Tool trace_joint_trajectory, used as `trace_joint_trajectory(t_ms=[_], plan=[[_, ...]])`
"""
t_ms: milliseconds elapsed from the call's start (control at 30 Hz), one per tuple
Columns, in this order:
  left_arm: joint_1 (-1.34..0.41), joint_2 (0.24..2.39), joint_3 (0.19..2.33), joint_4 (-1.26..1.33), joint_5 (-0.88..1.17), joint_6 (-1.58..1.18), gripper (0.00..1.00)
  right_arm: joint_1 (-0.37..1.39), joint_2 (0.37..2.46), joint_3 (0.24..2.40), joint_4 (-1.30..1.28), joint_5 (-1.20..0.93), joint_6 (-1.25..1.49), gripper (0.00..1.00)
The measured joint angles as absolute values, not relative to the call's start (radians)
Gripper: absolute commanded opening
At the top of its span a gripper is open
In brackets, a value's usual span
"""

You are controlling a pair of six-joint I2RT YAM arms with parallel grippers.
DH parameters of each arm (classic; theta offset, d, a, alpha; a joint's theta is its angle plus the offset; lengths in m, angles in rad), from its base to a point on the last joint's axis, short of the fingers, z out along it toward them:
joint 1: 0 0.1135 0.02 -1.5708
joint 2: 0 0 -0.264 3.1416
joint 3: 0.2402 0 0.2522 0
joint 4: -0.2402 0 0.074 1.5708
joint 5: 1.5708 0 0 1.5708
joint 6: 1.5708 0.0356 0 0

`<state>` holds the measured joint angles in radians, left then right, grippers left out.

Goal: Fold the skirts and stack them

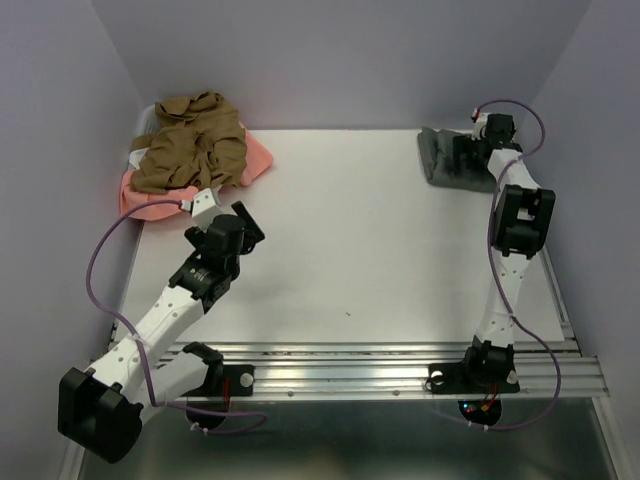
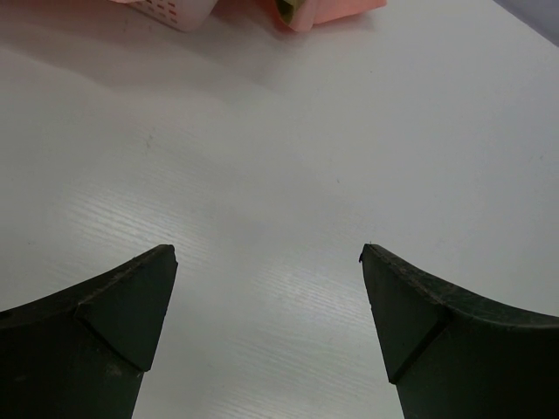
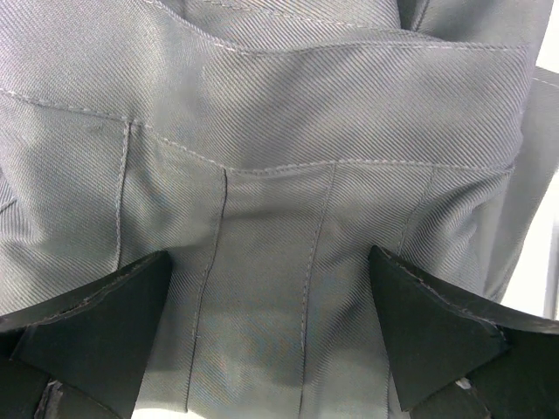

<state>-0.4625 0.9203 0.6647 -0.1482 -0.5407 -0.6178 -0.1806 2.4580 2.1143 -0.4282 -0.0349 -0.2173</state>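
The grey skirt (image 1: 447, 158) lies folded at the table's far right corner; its seamed cloth fills the right wrist view (image 3: 288, 175). My right gripper (image 1: 472, 150) hangs open just over it, fingers (image 3: 96, 323) spread apart with cloth between them but not pinched. The tan-brown pleated skirt (image 1: 190, 145) lies crumpled at the far left on top of the salmon-pink skirt (image 1: 255, 160), whose edge also shows in the left wrist view (image 2: 336, 10). My left gripper (image 1: 243, 222) is open and empty over bare table (image 2: 271, 253), near those two skirts.
A white lattice basket (image 1: 143, 135) sits under the tan and pink skirts at the far left; its corner shows in the left wrist view (image 2: 179, 10). Purple walls close the back and sides. A metal rail (image 1: 340, 365) runs along the near edge.
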Motion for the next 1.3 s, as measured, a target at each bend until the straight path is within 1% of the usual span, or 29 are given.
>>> trace_joint_trajectory(t_ms=[167, 267, 333, 367, 467, 500, 633, 700, 800, 867, 1033, 1167, 1300], plan=[[-0.463, 0.921, 0.682, -0.155, -0.518, -0.617, 0.99, -0.184, 2.436, 2.161, -0.502, -0.045, -0.240, 1.00], [-0.463, 0.921, 0.699, -0.153, -0.497, -0.613, 0.99, -0.183, 2.354, 2.169, -0.552, -0.084, -0.250, 1.00], [-0.463, 0.921, 0.712, -0.154, -0.487, -0.611, 0.99, -0.176, 2.253, 2.113, -0.554, -0.107, -0.249, 1.00], [-0.463, 0.921, 0.720, -0.160, -0.482, -0.612, 0.99, -0.171, 2.182, 2.069, -0.546, -0.112, -0.244, 1.00], [-0.463, 0.921, 0.757, -0.186, -0.463, -0.615, 0.99, -0.127, 1.910, 1.821, -0.453, -0.089, -0.221, 1.00], [-0.463, 0.921, 0.776, -0.200, -0.459, -0.620, 0.99, -0.081, 1.769, 1.701, -0.415, -0.053, -0.204, 1.00], [-0.461, 0.921, 0.827, -0.266, -0.457, -0.656, 0.99, 0.103, 1.442, 1.372, -0.327, 0.019, -0.103, 1.00], [-0.458, 0.921, 0.848, -0.307, -0.458, -0.671, 0.99, 0.188, 1.305, 1.188, -0.291, 0.029, 0.009, 1.00], [-0.456, 0.920, 0.877, -0.361, -0.473, -0.688, 0.99, 0.182, 1.161, 0.947, -0.275, 0.026, 0.158, 1.00], [-0.455, 0.912, 0.884, -0.386, -0.489, -0.697, 0.99, 0.167, 1.102, 0.847, -0.291, 0.024, 0.229, 1.00], [-0.450, 0.878, 0.884, -0.410, -0.507, -0.705, 0.99, 0.157, 0.994, 0.736, -0.340, 0.027, 0.361, 1.00], [-0.450, 0.862, 0.885, -0.410, -0.511, -0.710, 0.99, 0.158, 0.914, 0.724, -0.355, 0.041, 0.412, 1.00], [-0.449, 0.862, 0.885, -0.408, -0.524, -0.718, 0.99, 0.158, 0.884, 0.724, -0.361, 0.055, 0.427, 1.00]])
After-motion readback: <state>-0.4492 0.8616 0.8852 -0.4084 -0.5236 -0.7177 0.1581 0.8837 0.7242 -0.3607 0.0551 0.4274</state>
